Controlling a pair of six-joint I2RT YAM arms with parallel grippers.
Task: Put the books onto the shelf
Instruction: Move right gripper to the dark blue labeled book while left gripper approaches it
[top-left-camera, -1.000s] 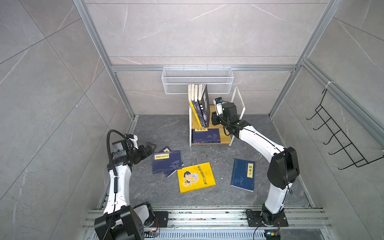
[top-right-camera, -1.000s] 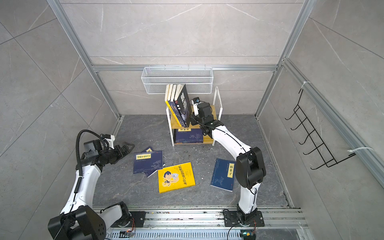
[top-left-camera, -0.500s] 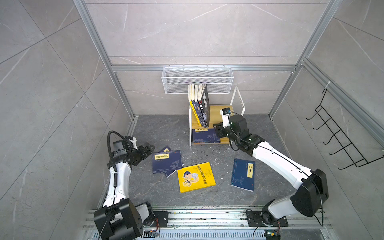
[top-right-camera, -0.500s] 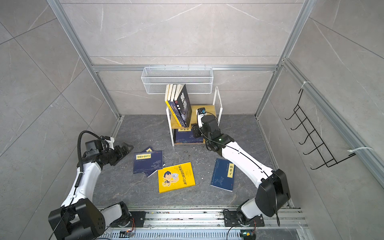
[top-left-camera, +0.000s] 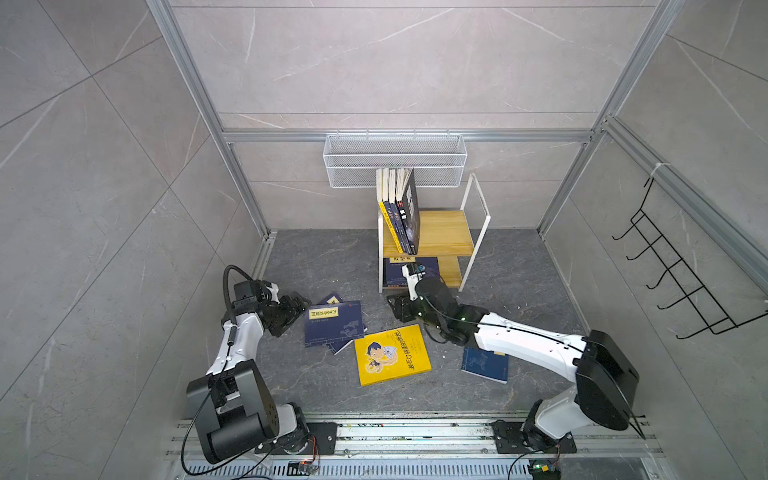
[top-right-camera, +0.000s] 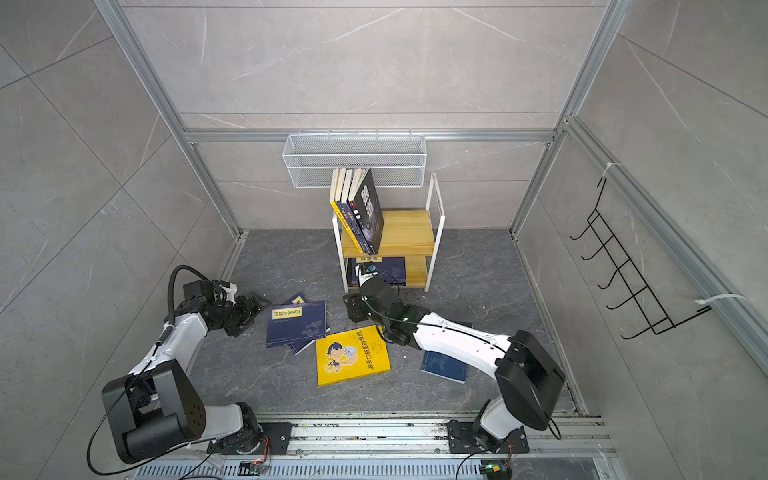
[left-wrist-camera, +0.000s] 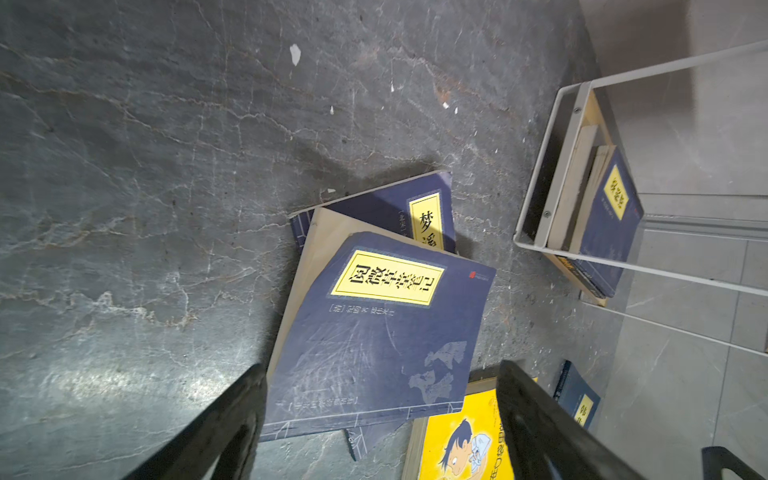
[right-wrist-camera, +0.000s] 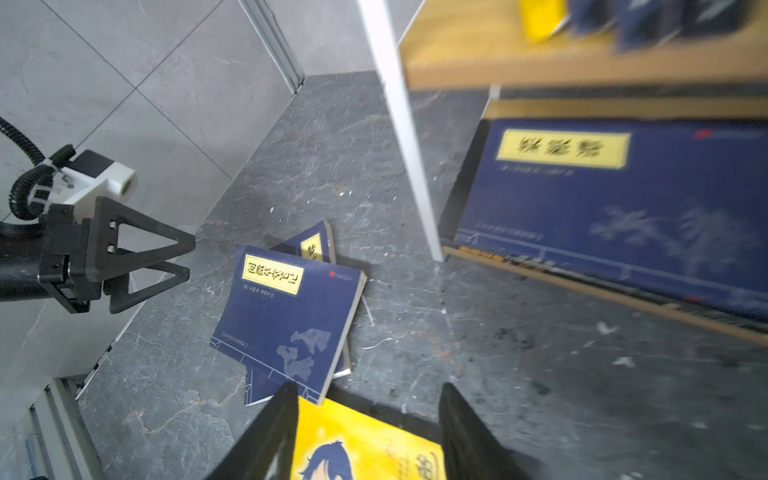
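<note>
Several upright books (top-left-camera: 398, 212) stand on end at the left end of the shelf (top-left-camera: 446, 232), on its upper board. Their spines face front, and the outermost is black with white characters. The rest of that board shows bare wood. A flat navy book (right-wrist-camera: 602, 208) lies on the lower board.

In front of the shelf, four more books lie face up on the dark table (top-left-camera: 316, 257). A top navy book (top-left-camera: 336, 330) rests askew over a lower navy book (left-wrist-camera: 374, 205), pinning it. A yellow cartoon book (top-left-camera: 390, 355) lies just beside them. A lone navy book (top-left-camera: 484, 365) is partly covered by the right forearm in both top views. The top navy book's label end points toward the back wall. The yellow cartoon book's long axis runs roughly side to side.

The left end effector (top-left-camera: 305, 305) hovers at the top navy book's left edge, jaws spread wide and empty. The right end effector (top-left-camera: 395, 309) hangs between the shelf's front left leg and the yellow cartoon book's far edge, jaws apart with nothing between them.

A wire mesh basket (top-left-camera: 395, 160) hangs on the back wall just above the upright books. A black hook rack (top-left-camera: 681, 286) sits on the right wall, well apart.
</note>
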